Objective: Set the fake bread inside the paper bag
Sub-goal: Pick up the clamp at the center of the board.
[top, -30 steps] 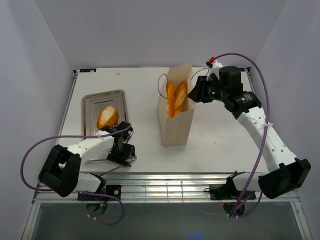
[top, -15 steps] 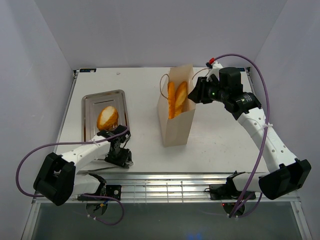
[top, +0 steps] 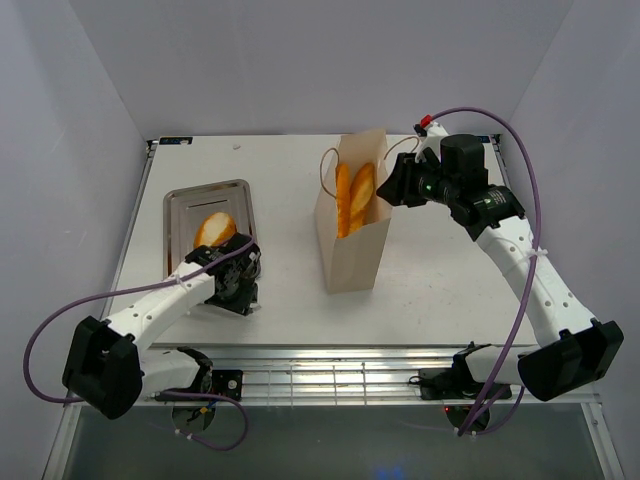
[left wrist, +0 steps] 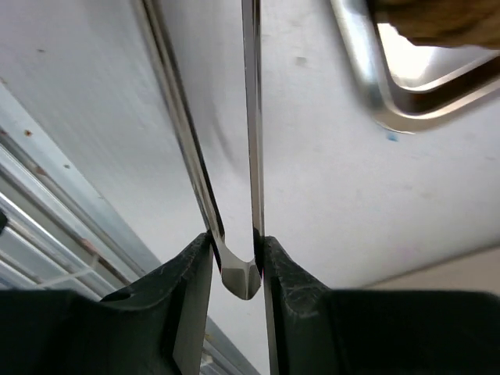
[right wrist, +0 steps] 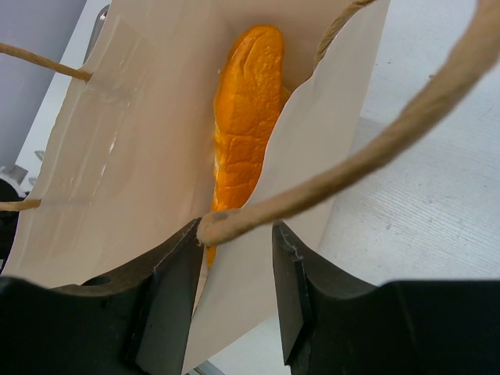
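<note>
From above, one roll [top: 214,230] lies in the steel tray [top: 238,190] at the far left of the table [top: 440,270]. Two long pieces [top: 343,200] stand upright inside the paper bag [top: 352,255] at the centre. The left gripper [top: 238,285] hangs just off the tray's near edge, and the right gripper [top: 397,185] sits at the right side of the bag's mouth. We judge the task mostly done, with this roll left to fetch.

In the left wrist view, the fingers are clenched on the bend of the silver tongs [left wrist: 238,280]. The two blades run out slightly spread, with the tray's corner at the upper right. For a clean pick, we think the blades should go one on either side of the roll, across its short width and below its bulge. The roll is glossy, so a shallow pinch could let it slip out. Held so near the bend, the tips will likely close softly, so we would squeeze slowly and lift only once the roll is seated.

In the right wrist view, the jaws stand on either side of the cord handle [right wrist: 328,172] and the bag's right wall. We cannot tell whether they are clamped or merely hooked. One long piece shows orange inside. This arm should hold the mouth wide so the roll can drop in without catching the rim.
</note>
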You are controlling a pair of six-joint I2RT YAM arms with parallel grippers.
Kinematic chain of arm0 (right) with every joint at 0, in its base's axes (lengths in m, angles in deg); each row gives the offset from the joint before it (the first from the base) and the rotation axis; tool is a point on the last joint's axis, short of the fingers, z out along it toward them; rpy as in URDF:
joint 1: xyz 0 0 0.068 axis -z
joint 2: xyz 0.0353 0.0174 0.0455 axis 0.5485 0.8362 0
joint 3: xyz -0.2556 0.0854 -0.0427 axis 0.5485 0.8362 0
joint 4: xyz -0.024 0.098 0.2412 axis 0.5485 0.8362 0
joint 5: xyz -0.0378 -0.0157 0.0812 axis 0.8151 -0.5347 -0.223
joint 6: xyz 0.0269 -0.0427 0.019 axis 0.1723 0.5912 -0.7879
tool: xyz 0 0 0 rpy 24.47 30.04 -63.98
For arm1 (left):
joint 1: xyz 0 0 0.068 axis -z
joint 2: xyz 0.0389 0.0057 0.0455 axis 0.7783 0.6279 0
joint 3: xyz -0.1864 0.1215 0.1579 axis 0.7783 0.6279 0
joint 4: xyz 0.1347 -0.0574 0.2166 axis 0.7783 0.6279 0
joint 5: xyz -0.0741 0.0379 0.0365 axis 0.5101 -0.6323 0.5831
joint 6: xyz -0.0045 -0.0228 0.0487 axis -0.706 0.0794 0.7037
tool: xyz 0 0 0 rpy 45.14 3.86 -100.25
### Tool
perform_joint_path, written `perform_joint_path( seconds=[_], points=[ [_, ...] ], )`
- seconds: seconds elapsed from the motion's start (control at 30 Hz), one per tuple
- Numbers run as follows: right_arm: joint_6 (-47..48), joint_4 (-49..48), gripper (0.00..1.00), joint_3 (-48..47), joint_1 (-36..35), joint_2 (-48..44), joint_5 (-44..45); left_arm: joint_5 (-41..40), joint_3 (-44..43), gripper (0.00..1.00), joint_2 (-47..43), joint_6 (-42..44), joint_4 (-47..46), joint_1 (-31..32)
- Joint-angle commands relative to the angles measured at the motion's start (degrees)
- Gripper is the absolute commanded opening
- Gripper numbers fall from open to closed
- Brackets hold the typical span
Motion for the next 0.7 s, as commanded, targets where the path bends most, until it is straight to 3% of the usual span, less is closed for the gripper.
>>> perform_joint_path(
  seconds=[0.0, 0.13, 0.43, 0.67],
  points=[
    [1.2, -2.0, 0.47, 0.1, 0.3, -2.1, -0.2, -5.8, -7.9, 0.00, 0.3, -26.9, 8.2, 0.2],
    [1.2, -1.9, 0.47, -0.1, 0.3, -2.0, -0.5, -7.4, -13.8, 0.00, 2.9, -24.3, 12.2, 0.2],
    [1.3, -1.9, 0.47, -0.2, 0.4, -1.5, -0.2, -8.8, -12.9, 0.00, 1.4, -25.6, 14.6, 0.3],
    [0.9, -2.1, 0.47, -1.0, 0.4, -0.4, -1.0, -11.6, -17.3, 0.00, 0.7, -26.8, 19.6, 0.3]
  ],
)
